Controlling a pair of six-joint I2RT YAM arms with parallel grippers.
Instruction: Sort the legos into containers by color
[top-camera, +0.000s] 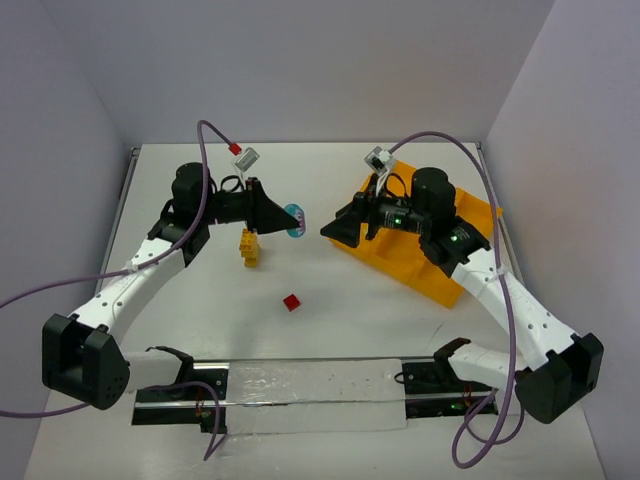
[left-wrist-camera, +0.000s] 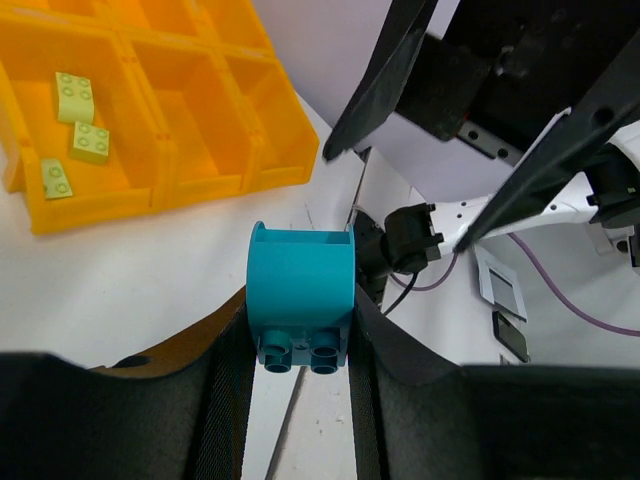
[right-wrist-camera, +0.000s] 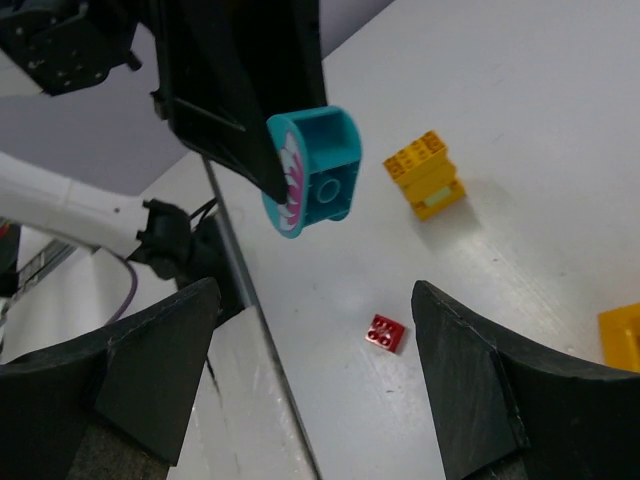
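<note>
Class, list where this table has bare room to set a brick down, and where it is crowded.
Bare: the far strip of table behind the left claw and right claw, and the patch between the red brick and the tray. Crowded: the middle, where the left claw's teal brick faces the open right claw beside the yellow stack.

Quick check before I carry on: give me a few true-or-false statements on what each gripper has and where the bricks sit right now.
1. The left gripper is clamped on the teal rounded plastic brick. True.
2. The right gripper is shut on the small red plastic brick. False: its jaws are open with nothing between them, and that brick lies on the white table.
3. Three light green studded bricks lie in one compartment of the orange-yellow plastic divided tray. True.
4. The yellow brick stack sits inside the tray. False: it stands on the table, outside the tray.
</note>
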